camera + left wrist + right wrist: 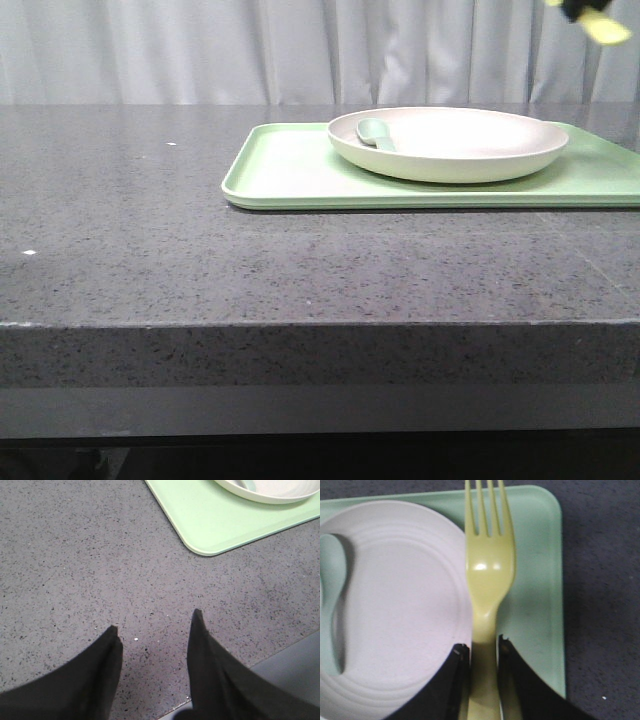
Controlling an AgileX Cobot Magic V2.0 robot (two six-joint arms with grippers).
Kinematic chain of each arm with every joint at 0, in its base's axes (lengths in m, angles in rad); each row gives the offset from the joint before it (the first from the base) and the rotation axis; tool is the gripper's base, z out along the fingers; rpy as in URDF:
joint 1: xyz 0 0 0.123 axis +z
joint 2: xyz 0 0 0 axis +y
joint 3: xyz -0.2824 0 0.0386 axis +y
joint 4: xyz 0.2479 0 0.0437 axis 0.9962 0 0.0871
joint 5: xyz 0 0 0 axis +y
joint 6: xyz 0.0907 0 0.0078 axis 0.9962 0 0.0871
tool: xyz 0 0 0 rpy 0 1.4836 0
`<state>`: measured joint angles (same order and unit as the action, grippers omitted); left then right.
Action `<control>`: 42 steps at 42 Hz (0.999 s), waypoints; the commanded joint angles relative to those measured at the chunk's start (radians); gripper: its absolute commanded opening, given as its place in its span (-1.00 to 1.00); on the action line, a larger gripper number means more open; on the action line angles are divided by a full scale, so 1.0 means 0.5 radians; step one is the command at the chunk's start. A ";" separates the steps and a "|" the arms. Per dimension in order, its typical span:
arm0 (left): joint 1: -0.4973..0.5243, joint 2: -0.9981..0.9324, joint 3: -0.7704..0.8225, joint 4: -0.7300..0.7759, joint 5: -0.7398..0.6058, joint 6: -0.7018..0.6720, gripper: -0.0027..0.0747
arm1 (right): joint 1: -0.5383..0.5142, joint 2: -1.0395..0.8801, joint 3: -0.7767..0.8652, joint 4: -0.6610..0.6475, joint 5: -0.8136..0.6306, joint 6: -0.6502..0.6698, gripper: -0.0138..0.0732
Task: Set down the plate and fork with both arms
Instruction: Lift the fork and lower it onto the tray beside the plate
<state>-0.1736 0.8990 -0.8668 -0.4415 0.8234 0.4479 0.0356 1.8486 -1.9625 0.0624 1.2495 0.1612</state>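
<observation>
1. Cream-coloured and matte, the plate (450, 143) sits on a flat light-green tray (290, 170), which rests on a dark speckled stone table (150, 250). A pale grey-green spoon (375, 133) lies inside the plate near its left rim.

2. Held high above the tray, the right gripper (481, 647) has its dark fingers clamped on the handle of the pale-yellow fork (487, 570). In the right wrist view the fork's tines point away from the gripper, and the fork hangs over the plate's right rim and the bare strip of tray beside it. In the front view only a yellow and black sliver shows at the top right corner.

3. Hovering over bare table to the left of the tray, the left gripper (152, 625) has its two fingers spread apart with nothing between them. The tray's near corner shows just ahead of it.

4. The plate appears placed already; the step in hand looks like setting the fork down.

5. To do this well, the right arm should probably shift the fork sideways until it clears the plate's raised rim, then lower it level over the bare tray strip on the right.

6. Releasing only once the fork is low should keep the light plastic from bouncing or sliding onto the plate.
</observation>
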 commanded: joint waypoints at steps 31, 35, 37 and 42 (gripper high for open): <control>0.004 -0.008 -0.059 -0.043 -0.114 0.003 -0.11 | -0.182 0.281 0.164 0.175 0.096 -0.229 -0.66; 0.004 -0.008 -0.059 -0.043 -0.118 0.003 -0.11 | -0.182 0.282 0.164 0.175 0.096 -0.229 -0.43; 0.004 -0.008 -0.059 -0.043 -0.118 0.003 -0.11 | -0.182 0.282 0.164 0.175 0.096 -0.230 -0.29; 0.004 -0.008 -0.059 -0.043 -0.118 0.003 -0.11 | -0.182 0.282 0.164 0.175 0.097 -0.237 -0.01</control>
<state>-0.1736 0.8990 -0.8668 -0.4370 0.8216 0.4479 -0.0491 2.0473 -1.8570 0.1407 1.2403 0.0578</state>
